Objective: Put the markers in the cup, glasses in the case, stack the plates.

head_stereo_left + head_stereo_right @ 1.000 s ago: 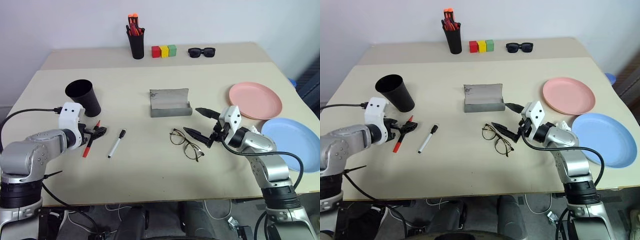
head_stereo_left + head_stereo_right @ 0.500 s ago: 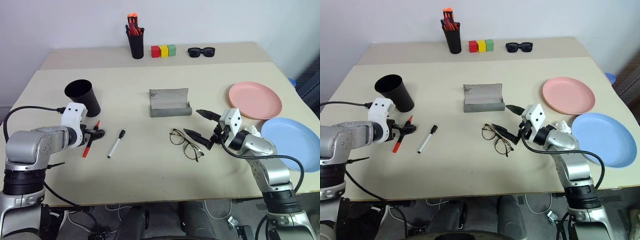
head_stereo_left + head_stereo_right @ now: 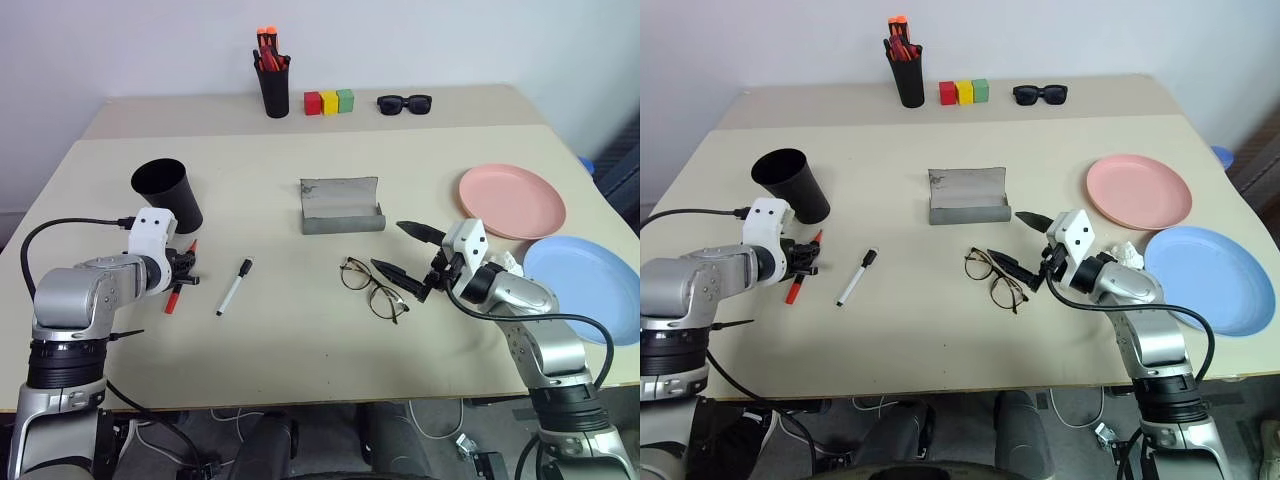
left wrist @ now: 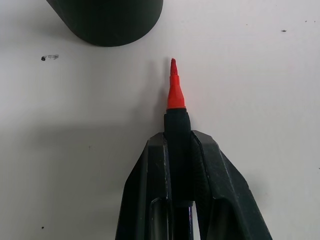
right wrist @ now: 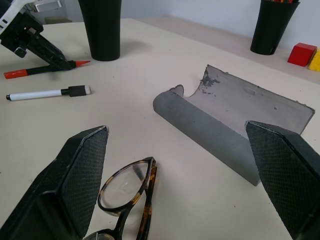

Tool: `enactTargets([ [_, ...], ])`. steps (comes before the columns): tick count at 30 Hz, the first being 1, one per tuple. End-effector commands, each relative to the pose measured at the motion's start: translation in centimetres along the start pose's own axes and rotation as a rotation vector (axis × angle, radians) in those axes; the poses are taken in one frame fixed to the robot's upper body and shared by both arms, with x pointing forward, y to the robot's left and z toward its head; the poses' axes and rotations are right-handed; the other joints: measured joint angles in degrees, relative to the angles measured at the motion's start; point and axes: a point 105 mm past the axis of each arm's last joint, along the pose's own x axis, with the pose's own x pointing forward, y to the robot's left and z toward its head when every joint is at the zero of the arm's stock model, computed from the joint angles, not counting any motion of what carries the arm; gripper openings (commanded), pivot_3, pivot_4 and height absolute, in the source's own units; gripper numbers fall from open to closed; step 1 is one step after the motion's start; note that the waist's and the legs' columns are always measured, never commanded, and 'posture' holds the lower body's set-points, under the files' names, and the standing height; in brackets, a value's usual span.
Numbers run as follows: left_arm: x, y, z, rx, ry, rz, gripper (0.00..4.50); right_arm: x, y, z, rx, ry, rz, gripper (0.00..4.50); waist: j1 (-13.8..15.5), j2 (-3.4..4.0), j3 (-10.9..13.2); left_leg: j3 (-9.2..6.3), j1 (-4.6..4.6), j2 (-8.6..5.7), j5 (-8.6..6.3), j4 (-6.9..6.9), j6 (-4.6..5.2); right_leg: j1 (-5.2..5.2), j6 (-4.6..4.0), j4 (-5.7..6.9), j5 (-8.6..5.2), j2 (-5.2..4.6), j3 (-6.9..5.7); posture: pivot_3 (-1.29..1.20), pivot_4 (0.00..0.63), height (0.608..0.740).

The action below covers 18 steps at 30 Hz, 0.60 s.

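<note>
Black fingers of the left gripper (image 4: 177,150) are clenched on the black marker with the red tip (image 4: 173,92), which lies on the worktop (image 3: 300,330) just in front of the black cup (image 3: 167,194), tip pointing toward it. Beside that marker, farther from the cup, the white marker (image 3: 234,286) lies untouched. Well across from the cup, the right gripper (image 3: 405,252) hangs with its fingers spread wide and grasping nothing, the glasses (image 3: 372,288) lying on the worktop just below it; the grey case (image 3: 340,206) stands open a little past them. Farthest from the cup, the pink plate (image 3: 511,201) and the blue plate (image 3: 585,288) lie side by side, not stacked. By my reading nothing is finished: both markers are out of the cup, the glasses out of the case. No brand, label or writing can be read on anything.
</note>
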Motion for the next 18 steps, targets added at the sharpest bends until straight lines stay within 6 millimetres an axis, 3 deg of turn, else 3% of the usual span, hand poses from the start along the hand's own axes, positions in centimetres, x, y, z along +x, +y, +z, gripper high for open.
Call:
enactTargets([
  [1, -1.0, -1.5, 0.2, 0.048, -0.001, -0.093, 0.03, -0.2, -0.4, 1.4, -0.033, -0.039, -0.009, 4.5, -0.06, 0.0, 0.0, 0.0, -0.01, 0.0, 0.0, 0.0, 0.0, 0.0, 0.0, 0.0, 0.0, 0.0, 0.0, 0.0, 0.15, 0.74],
  [6, -3.4, -5.0, 0.7, 0.194, -0.061, -0.313, 0.03, 0.0, -0.6, 1.4, -0.032, -0.044, -0.011, 4.5, -0.12, 0.0, 0.0, 0.01, -0.04, 0.01, 0.0, 0.0, 0.0, -0.02, 0.0, -0.01, 0.0, -0.01, 0.0, 0.0, 0.15, 0.74],
  [9, -4.5, -5.6, 3.4, 0.267, -0.269, -0.335, 0.03, 0.2, -0.7, 1.3, -0.03, -0.05, -0.013, 4.5, -0.02, 0.01, 0.0, 0.02, -0.02, 0.01, 0.0, 0.0, 0.0, -0.02, -0.01, 0.0, 0.0, -0.02, 0.01, 0.0, 0.15, 0.74],
  [14, -6.8, -3.6, 10.3, 0.258, -0.665, -0.208, 0.03, 0.4, -0.8, 1.2, -0.026, -0.053, -0.01, 4.5, 0.36, -0.02, 0.01, 0.01, -0.04, 0.01, 0.02, 0.03, -0.03, 0.01, -0.02, -0.01, 0.0, -0.01, -0.01, 0.0, 0.15, 0.74],
  [18, -8.5, -1.3, 13.7, 0.284, -0.883, -0.068, 0.03, 0.6, -0.8, 1.4, -0.019, -0.061, -0.001, 4.5, -0.2, 0.0, 0.0, 0.07, -0.01, 0.0, 0.02, 0.06, -0.03, 0.0, -0.03, -0.02, 0.02, -0.02, 0.01, 0.0, 0.15, 0.74],
])
